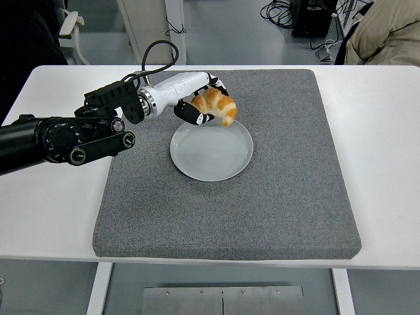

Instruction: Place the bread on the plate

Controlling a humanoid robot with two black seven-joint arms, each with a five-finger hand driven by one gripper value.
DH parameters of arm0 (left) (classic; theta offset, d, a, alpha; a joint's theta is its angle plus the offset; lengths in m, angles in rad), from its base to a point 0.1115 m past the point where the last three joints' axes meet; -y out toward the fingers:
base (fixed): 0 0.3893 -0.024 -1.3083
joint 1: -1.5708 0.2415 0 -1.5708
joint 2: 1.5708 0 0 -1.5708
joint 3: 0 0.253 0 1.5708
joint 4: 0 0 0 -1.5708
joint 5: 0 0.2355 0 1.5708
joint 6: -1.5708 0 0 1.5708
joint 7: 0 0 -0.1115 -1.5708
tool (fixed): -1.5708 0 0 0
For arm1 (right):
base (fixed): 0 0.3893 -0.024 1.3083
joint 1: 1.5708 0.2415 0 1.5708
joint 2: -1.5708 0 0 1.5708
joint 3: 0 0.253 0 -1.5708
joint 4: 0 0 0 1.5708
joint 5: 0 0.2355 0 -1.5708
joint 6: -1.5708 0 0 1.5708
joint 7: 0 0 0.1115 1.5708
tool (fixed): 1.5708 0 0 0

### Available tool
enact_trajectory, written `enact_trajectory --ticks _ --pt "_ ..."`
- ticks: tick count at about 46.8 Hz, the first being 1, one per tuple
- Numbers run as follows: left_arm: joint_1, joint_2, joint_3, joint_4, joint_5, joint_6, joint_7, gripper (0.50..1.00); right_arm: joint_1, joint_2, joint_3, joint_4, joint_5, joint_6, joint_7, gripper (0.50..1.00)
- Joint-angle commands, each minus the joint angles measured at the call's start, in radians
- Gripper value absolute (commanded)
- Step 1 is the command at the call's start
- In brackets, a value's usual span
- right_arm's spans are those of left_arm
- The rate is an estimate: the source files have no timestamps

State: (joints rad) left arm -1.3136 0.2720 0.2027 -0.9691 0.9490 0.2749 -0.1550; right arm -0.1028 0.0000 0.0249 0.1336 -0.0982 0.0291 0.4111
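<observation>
A golden croissant (pixel 216 105) is held in my left hand (pixel 205 107), whose fingers are curled around it. The hand and bread hover just over the far rim of the pale grey round plate (pixel 211 157), which lies near the middle of the grey foam mat (pixel 282 184). My black left arm (pixel 59 139) reaches in from the left edge, with a white forearm section behind the hand. The plate holds nothing. My right arm is out of view.
The mat covers most of the white table (pixel 387 131). A person's beige sleeve (pixel 384 33) shows at the top right corner. Cables and a chair base lie on the floor beyond the table's far edge.
</observation>
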Motion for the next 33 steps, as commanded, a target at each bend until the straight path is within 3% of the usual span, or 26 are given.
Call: enact_trajectory --ticks 1,33 --pt "0.010 -0.008 0.000 0.000 0.000 0.004 0.000 0.519 0.000 0.000 0.001 0.000 0.000 0.000 0.000 1.000" --pt "0.062 -0.025 0.040 0.000 0.037 0.032 -0.006 0.528 0.000 0.000 0.001 0.000 0.000 0.000 0.000 1.000"
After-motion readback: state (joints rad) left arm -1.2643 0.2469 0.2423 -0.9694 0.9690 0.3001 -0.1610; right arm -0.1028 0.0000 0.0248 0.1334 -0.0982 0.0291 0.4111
